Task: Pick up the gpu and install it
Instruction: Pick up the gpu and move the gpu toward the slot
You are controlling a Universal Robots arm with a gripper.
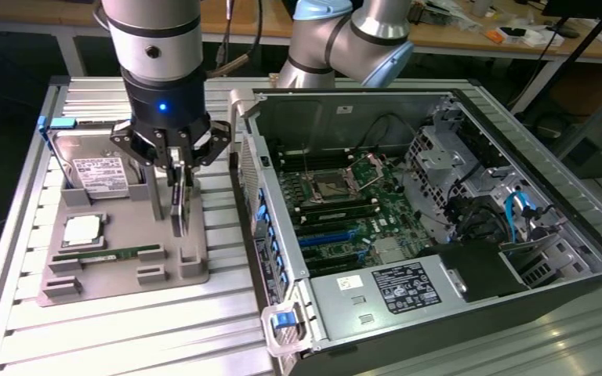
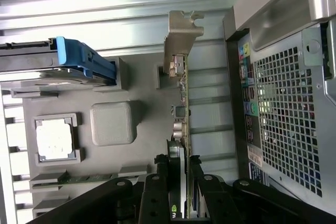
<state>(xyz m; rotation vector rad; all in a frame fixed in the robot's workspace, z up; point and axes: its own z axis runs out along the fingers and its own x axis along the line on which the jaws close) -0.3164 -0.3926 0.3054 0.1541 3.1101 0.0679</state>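
The gpu (image 1: 181, 207) is a thin black card, seen edge-on and hanging upright over the grey holder tray (image 1: 123, 278). My gripper (image 1: 179, 168) is shut on its upper edge, with one finger on each side. In the wrist view the gpu (image 2: 181, 103) runs away from my gripper (image 2: 181, 163), and its silver end bracket (image 2: 181, 35) is at the far end. I cannot tell whether the card's lower edge touches the tray (image 2: 142, 145). The open computer case (image 1: 406, 219) lies at the exterior view's right with its motherboard (image 1: 343, 204) exposed.
The tray also holds a silver hard drive (image 1: 97, 168) with a blue end piece (image 2: 79, 59), a CPU (image 1: 84, 229) and a green RAM stick (image 1: 107, 254). The case's perforated rear wall (image 2: 286, 108) stands close beside the card. A second arm's base (image 1: 353, 39) rises behind the case.
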